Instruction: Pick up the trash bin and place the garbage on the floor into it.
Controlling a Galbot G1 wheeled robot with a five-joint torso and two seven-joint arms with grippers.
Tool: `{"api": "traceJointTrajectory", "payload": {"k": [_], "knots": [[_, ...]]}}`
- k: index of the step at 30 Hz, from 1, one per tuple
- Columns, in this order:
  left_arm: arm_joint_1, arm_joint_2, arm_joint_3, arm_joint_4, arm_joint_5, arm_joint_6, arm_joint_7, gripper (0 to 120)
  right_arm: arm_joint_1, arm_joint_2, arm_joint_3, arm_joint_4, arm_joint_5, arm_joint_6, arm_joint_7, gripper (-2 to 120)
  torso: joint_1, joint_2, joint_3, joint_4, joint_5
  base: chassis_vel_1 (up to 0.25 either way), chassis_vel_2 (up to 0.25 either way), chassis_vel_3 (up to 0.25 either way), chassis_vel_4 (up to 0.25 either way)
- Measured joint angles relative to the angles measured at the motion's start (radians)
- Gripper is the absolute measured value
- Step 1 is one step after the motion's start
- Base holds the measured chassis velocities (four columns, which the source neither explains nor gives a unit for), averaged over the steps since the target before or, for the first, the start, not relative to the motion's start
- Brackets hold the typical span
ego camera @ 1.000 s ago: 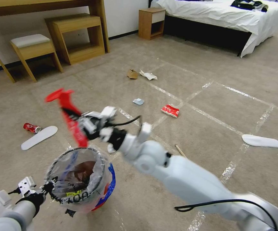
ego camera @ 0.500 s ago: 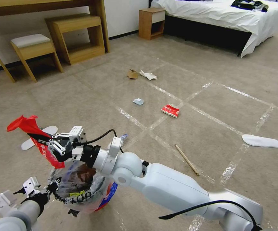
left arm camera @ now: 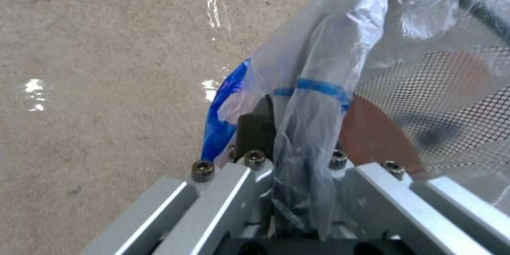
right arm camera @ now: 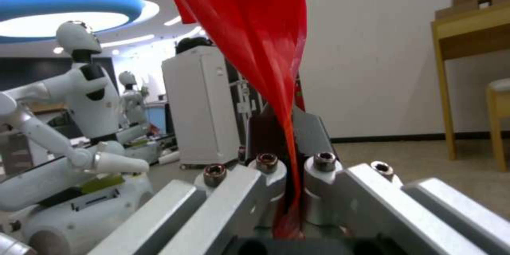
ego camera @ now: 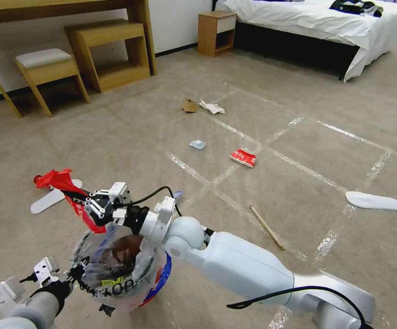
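Observation:
The trash bin (ego camera: 136, 278), dark mesh with a clear bag liner, hangs low at the near left, off the floor (ego camera: 299, 151). My left gripper (ego camera: 72, 273) is shut on its rim and bag (left arm camera: 310, 99). My right gripper (ego camera: 91, 208) is shut on a long red wrapper (ego camera: 63, 180), held just above the bin's far-left rim; that red wrapper (right arm camera: 250, 40) rises from between the fingers. Garbage lies ahead: a red wrapper (ego camera: 243, 157), pale-blue paper (ego camera: 197, 144), a brown cardboard scrap (ego camera: 189, 105), white paper (ego camera: 212, 107) and a wooden stick (ego camera: 266, 221).
Two white insoles lie on the carpet, one on the right (ego camera: 373, 201) and one on the left (ego camera: 52, 199). A wooden stool (ego camera: 47, 68), desk shelf (ego camera: 111, 50), nightstand (ego camera: 216, 32) and bed (ego camera: 326, 23) line the far side.
My right arm swung the red wrapper left and down from above the carpet to the bin's far rim. The bin in my left gripper shifted slightly.

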Motion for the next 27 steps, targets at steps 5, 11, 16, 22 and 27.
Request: {"api": "traceJointTrajectory", "payload": {"k": [5,11,16,22,27], "knots": [[0.011,-0.001,-0.004,-0.008,0.002,0.000,0.001,0,-0.005,-0.002,0.012,-0.009,-0.009,0.006,-0.002,0,0.000,0.000,0.000,0.0000,0.0000,0.000,0.000,0.000,0.000],[0.015,0.006,-0.004,-0.007,0.003,-0.001,0.001,0,-0.025,-0.029,0.036,-0.008,-0.019,0.010,-0.006,0,0.000,0.000,0.000,-0.0001,0.0000,0.000,0.000,0.000,0.000],[0.015,0.015,-0.011,-0.011,-0.002,-0.001,-0.001,0,-0.043,-0.042,0.032,-0.010,-0.032,0.017,-0.005,0,0.000,0.000,0.000,0.0000,0.0000,0.000,0.000,0.000,0.000],[0.018,0.023,-0.024,-0.011,-0.018,-0.001,-0.010,0,-0.062,-0.060,0.027,0.014,-0.038,0.015,-0.004,0,0.000,0.000,0.000,0.0000,0.0000,0.000,0.000,0.000,0.000],[0.018,0.020,-0.024,-0.014,-0.023,-0.001,-0.015,0,-0.066,-0.062,0.024,0.019,-0.039,0.014,-0.002,0,0.000,0.000,0.000,0.0000,0.0000,0.000,0.000,0.000,0.000]]}}
